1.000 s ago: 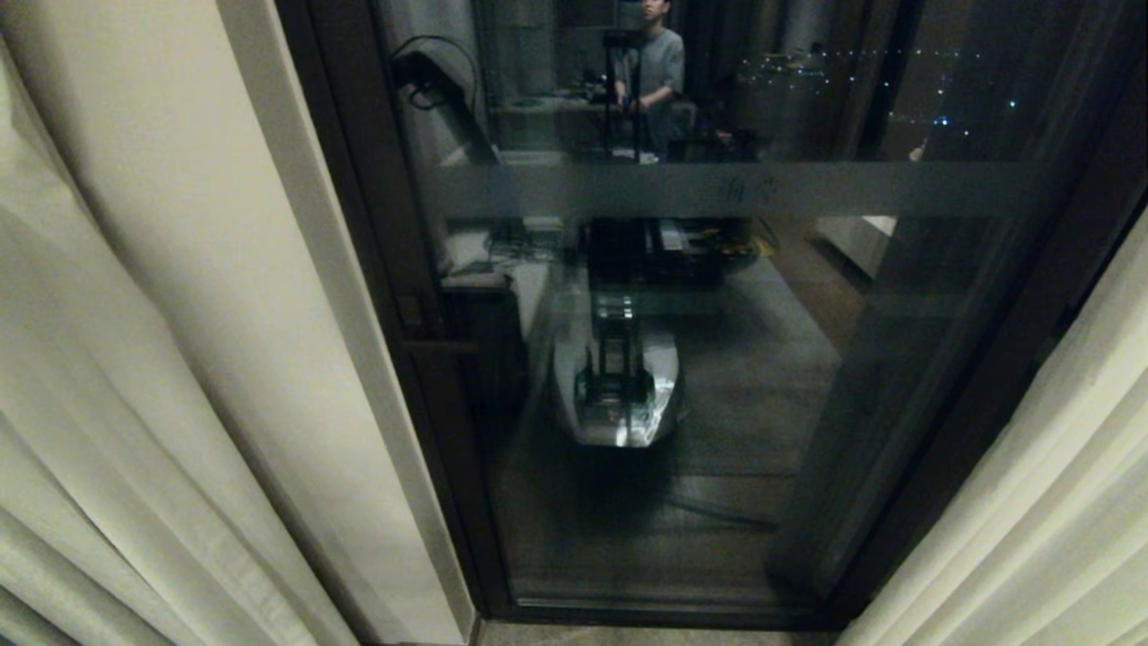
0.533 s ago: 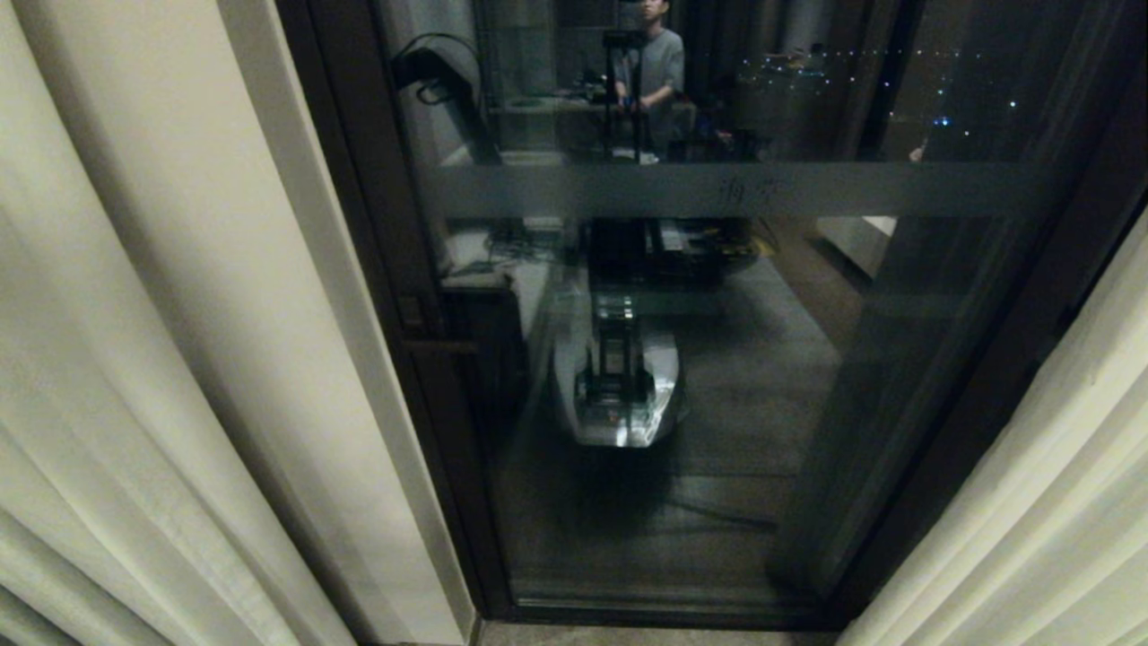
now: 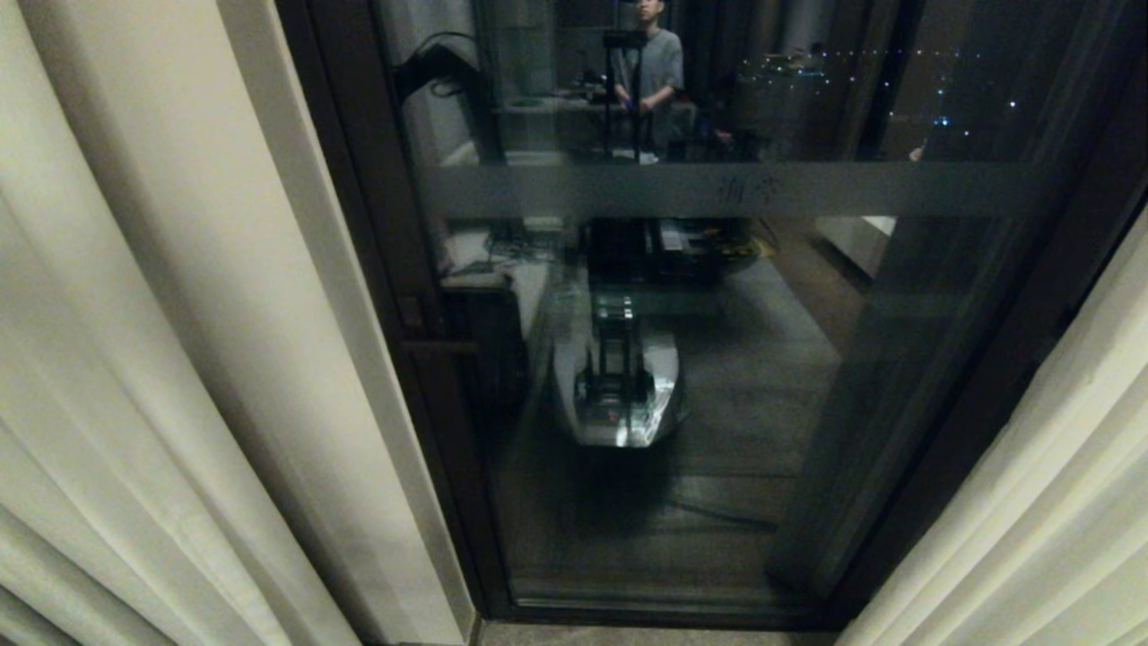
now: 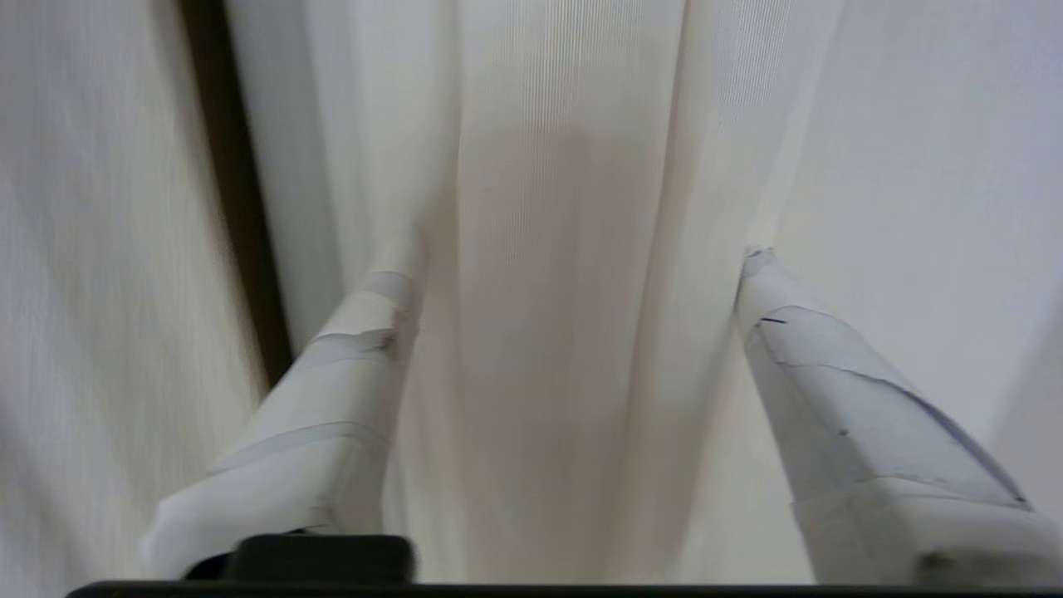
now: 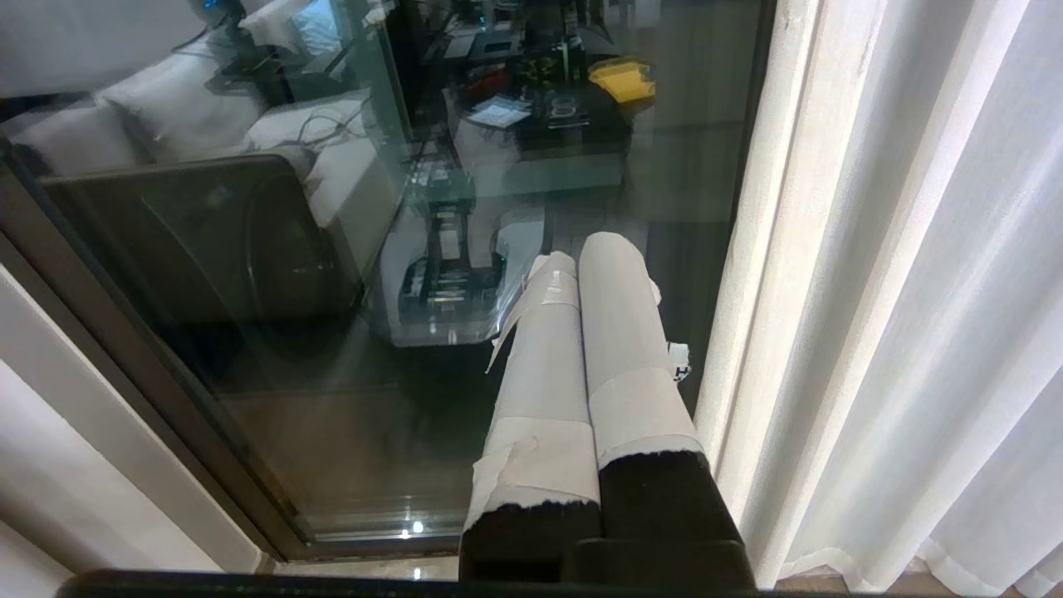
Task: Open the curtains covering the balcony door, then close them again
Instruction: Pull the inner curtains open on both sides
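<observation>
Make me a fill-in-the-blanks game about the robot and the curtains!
1. The left claw has its fingers ____, with curtain folds between them.
2. The right claw is ____, holding nothing.
3. Between the curtains, the balcony door is ____.
4. In the glass a ____ is reflected.

Missing words: open; shut; uncovered; person

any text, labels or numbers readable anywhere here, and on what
No text can be read in these pictures.
Frosted band on the balcony door: faint dark marks, too blurred to read.
Curtains: plain, nothing printed.
Taped fingers of the left pincer and the right pincer: no lettering.
</observation>
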You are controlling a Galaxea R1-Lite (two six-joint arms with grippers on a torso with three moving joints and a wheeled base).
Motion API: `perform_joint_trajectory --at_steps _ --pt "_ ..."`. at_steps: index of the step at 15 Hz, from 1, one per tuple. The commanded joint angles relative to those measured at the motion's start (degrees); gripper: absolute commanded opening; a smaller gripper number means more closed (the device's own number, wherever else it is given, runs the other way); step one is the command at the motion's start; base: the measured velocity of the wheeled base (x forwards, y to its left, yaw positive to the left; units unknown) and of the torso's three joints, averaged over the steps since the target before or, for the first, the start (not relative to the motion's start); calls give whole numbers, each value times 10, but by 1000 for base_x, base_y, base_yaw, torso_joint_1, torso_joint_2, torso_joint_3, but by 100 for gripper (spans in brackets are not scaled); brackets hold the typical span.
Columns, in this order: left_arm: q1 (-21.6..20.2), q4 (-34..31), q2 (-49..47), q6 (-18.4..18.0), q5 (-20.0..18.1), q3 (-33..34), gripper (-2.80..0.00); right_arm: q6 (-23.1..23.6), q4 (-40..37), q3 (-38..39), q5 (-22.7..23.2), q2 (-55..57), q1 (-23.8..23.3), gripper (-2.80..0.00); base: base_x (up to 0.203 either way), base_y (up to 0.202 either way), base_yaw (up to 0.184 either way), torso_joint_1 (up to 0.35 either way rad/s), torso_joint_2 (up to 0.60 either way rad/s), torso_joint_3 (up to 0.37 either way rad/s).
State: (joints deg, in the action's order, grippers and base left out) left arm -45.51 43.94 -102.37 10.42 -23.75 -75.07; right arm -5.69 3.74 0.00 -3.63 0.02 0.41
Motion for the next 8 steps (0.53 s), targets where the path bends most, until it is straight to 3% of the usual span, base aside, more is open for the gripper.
perform_joint_trajectory --at_steps 1,6,7,8 --pt "-3 11 61 3 -1 77 0 0 0 0 0 0 0 -280 0 0 0 0 0 0" --pt "-10 42 229 12 -2 308 0 0 0 0 0 0 0 -280 0 0 0 0 0 0" --pt "-8 44 256 12 -3 339 -280 0 0 0 -1 0 0 -280 0 0 0 0 0 0" --pt "1 45 274 11 -4 360 -280 0 0 0 -1 0 0 -280 0 0 0 0 0 0"
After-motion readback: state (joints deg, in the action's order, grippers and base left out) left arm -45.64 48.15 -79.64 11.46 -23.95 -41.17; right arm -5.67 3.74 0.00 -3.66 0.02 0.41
